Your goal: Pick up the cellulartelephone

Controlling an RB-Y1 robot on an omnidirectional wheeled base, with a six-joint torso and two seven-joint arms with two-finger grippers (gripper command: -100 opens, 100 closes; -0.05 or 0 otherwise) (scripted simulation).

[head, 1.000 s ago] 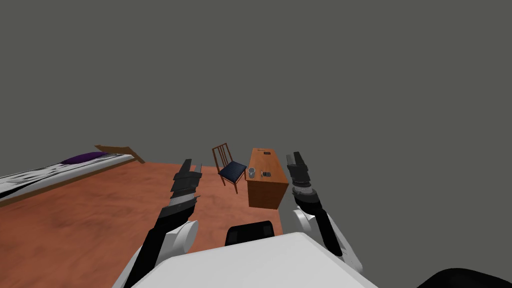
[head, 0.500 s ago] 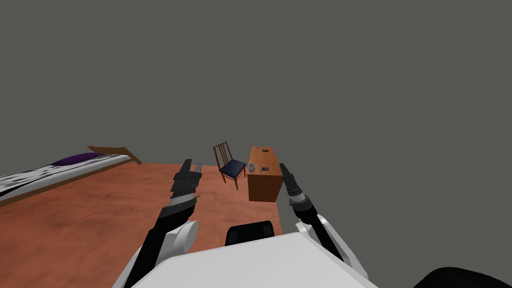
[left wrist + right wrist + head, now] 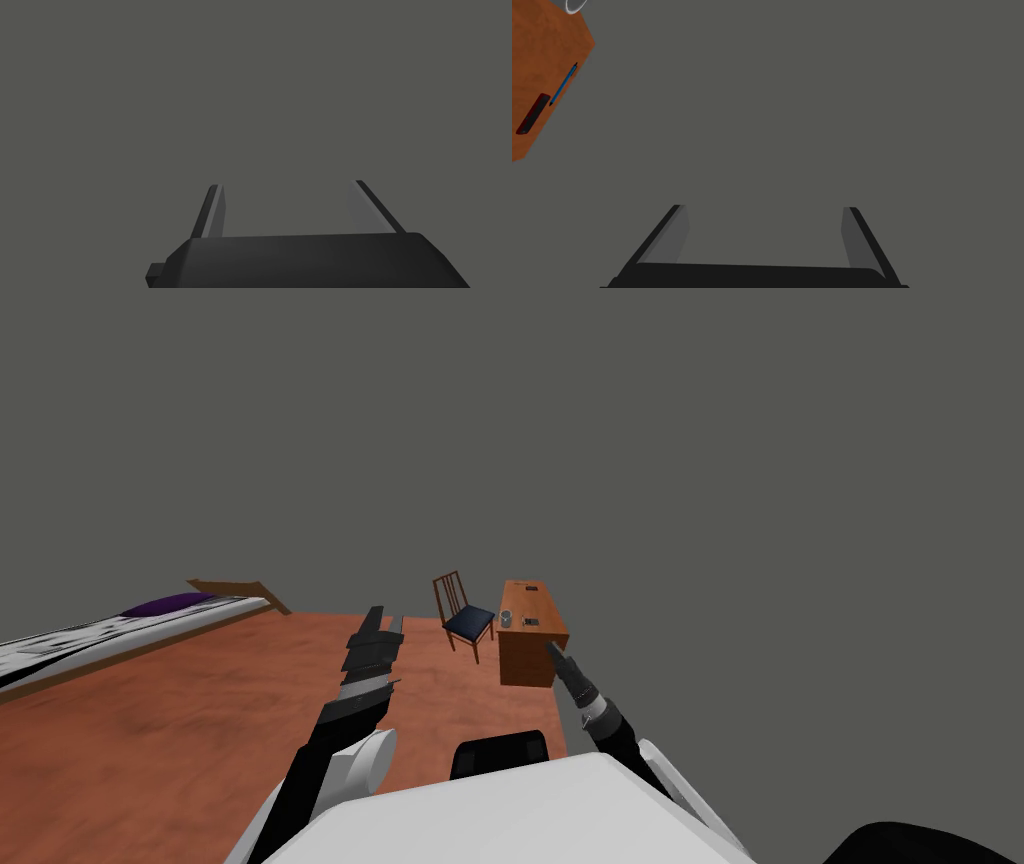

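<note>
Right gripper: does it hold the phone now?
No, the right gripper is open and empty, while the phone lies on the desk beside a blue pen.

Open air surrounds my right gripper [image 3: 549,645] at frame centre; the surface [image 3: 520,666] beyond carries a cup [image 3: 506,617] at its left edge, with a chair [image 3: 468,621] just left.

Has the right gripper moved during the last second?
Yes. The right gripper swung inward: it was beside the desk, and now overlaps its near corner.
</note>
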